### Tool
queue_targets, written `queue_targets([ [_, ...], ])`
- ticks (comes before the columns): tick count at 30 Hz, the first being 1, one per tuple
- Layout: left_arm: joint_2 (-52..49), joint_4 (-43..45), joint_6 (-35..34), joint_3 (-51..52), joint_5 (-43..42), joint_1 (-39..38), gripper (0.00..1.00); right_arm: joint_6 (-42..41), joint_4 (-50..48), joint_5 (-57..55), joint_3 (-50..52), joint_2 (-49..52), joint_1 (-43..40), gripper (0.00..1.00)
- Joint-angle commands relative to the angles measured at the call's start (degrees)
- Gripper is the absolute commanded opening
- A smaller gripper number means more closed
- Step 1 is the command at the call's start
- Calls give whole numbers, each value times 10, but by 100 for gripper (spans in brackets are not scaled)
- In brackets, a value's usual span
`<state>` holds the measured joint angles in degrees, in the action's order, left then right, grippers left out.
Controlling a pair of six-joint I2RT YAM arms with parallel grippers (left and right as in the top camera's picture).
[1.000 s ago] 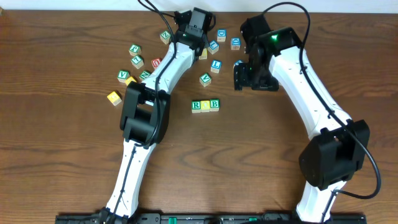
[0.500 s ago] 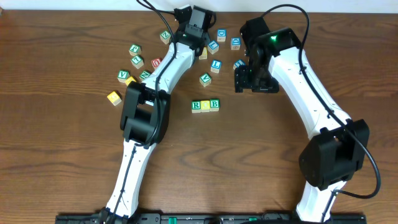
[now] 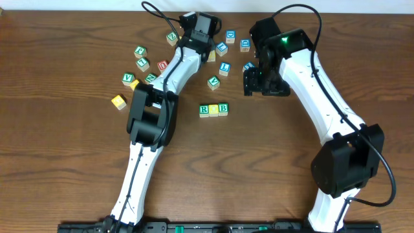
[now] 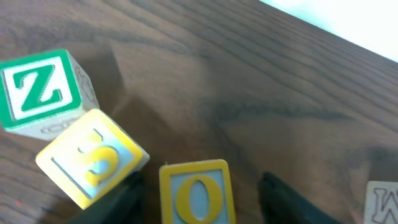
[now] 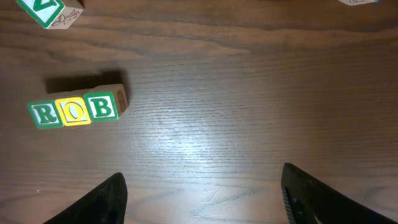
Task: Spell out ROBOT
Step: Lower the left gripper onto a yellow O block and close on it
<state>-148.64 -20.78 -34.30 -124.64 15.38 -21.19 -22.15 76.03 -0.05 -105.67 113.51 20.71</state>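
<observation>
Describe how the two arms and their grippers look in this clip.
Both the left arm and right arm have white links joined by bulky black joint housings. Thin black cables loop off the wrists. A green light glows on the right wrist. The left gripper and right gripper have plain black fingers.

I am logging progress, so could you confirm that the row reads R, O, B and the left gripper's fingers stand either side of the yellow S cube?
Not quite. The left wrist view shows the left gripper with its fingers either side of the yellow O cube; the yellow S cube lies tilted beside it. The row does read R, O, B.
</observation>
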Motion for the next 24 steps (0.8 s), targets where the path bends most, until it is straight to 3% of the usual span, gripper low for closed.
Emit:
queue_targets([
  [1, -14, 4, 1, -1, 10, 4, 48, -5, 0, -10, 4, 1, 4, 75],
  [10, -14, -1, 13, -1, 10, 4, 48, -5, -5, -13, 4, 1, 4, 77],
  [14, -13, -11, 24, -1, 6, 4, 41, -5, -6, -13, 4, 1, 4, 77],
  [24, -12, -14, 28, -1, 6, 4, 37, -5, -8, -13, 4, 1, 4, 78],
])
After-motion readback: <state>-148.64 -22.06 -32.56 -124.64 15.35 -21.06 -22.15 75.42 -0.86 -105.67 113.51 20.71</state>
